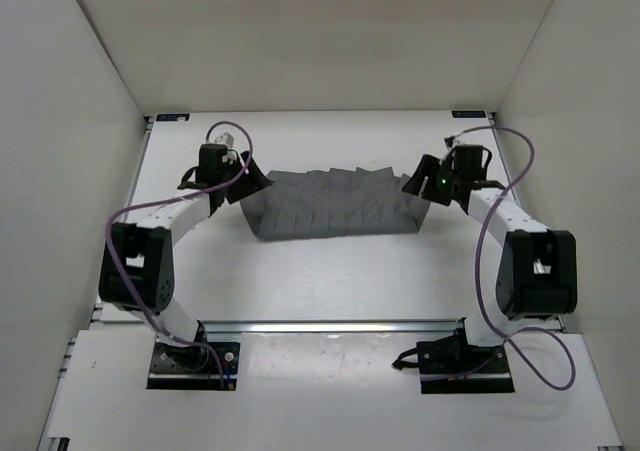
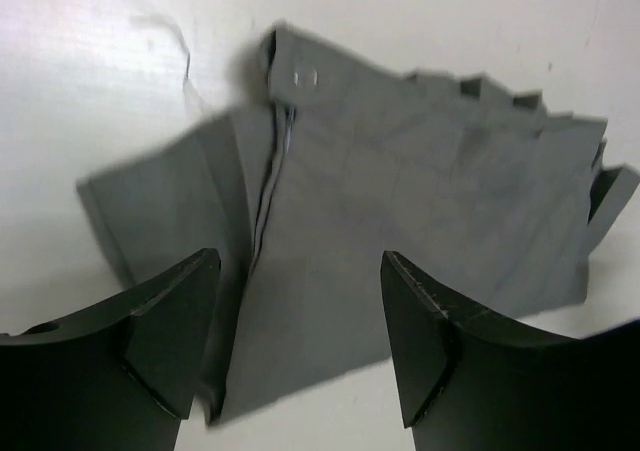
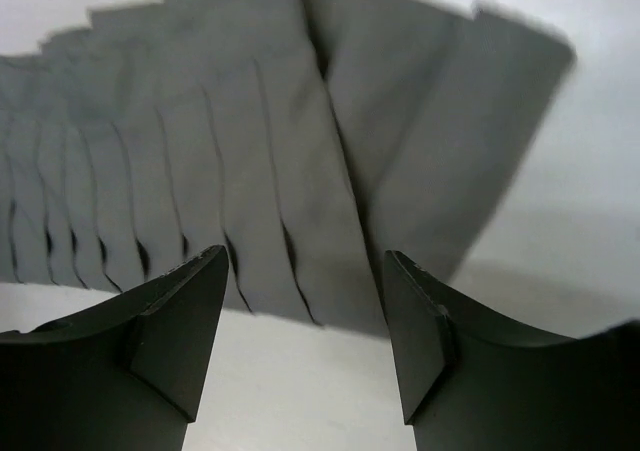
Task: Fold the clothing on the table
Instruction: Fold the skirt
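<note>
We are seeing the white table (image 1: 330,281) carrying the grey pleated skirt (image 1: 335,203), lying flat mid-table between both arms. Only the left wrist view is showing a small fastener (image 2: 306,75) at one corner. The left claw (image 2: 300,341) and right claw (image 3: 305,341) are hovering spread, gripping nothing, over its ends.

The left arm (image 1: 170,209) and right arm (image 1: 496,211) are built of white tubular links joined by boxy black joint housings, each rising from a flat black base plate (image 1: 190,366). A thin purple cable (image 1: 522,137) loops along each, and a small green light (image 1: 441,183) glows on the right wrist. The left pincer (image 2: 298,271) and right pincer (image 3: 305,266) have broad matte-black fingers (image 2: 150,351), curved and tapering to blunt tips.
</note>
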{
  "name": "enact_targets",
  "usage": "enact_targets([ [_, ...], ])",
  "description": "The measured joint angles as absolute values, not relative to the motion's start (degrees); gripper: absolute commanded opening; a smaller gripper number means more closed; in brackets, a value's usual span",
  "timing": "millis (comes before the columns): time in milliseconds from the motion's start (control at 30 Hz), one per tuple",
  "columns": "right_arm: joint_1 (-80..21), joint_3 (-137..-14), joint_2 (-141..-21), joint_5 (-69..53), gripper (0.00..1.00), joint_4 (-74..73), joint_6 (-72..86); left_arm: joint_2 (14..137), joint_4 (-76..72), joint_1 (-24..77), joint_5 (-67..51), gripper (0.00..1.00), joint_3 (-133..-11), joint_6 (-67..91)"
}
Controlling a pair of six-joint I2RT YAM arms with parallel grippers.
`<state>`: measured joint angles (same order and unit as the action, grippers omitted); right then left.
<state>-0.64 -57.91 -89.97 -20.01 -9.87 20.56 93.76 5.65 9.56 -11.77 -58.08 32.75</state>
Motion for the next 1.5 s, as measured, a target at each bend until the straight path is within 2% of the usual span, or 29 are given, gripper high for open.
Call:
enact_targets([
  [333,0.6,-40.4,-81.6,-16.2,0.58,-8.3,26.9,76.9,6.3,12.0,-7.7,0.67,-39.9,32.8],
  [533,-0.1,-39.1,-81.6,-15.7,0.58,-5.9,29.5,78.4,4.2,14.3,-7.4,0.71,-34.3,34.8],
  [733,-0.7,-37.5,-81.6,-15.7,0.59,-2.9,31.1,81.0,0.1,16.8,-6.1,0.68,-32.0,37.4],
  [900,-1.1,-34.9,-81.6,-15.5,0.59,-2.2,32.0,82.7,-2.9,17.1,-3.9,0.57,-32.2,38.6],
  [967,-1.2,-34.7,-81.6,-15.5,0.59,-1.3,32.4,82.9,-3.7,17.1,-2.8,0.50,-31.9,39.3],
  [1033,-1.4,-34.4,-81.6,-15.5,0.59,-0.6,32.8,83.1,-4.0,17.3,-2.2,0.28,-31.7,40.1],
  [1067,-1.5,-34.3,-81.6,-15.5,0.59,-0.3,32.9,83.4,-4.3,17.4,-1.9,0.23,-31.7,40.4],
  [1133,-1.5,-34.1,-81.7,-15.6,0.60,0.1,33.1,84.1,-4.8,17.4,-1.7,0.00,-31.7,40.7],
  [1233,-1.5,-33.8,-81.7,-15.8,0.64,1.0,33.5,84.7,-5.8,17.4,-1.5,0.00,-31.7,41.0],
  [1500,-3.2,-31.9,-82.1,-16.1,0.60,5.8,36.8,85.1,-6.6,17.5,-1.7,0.00,-31.6,40.9],
])
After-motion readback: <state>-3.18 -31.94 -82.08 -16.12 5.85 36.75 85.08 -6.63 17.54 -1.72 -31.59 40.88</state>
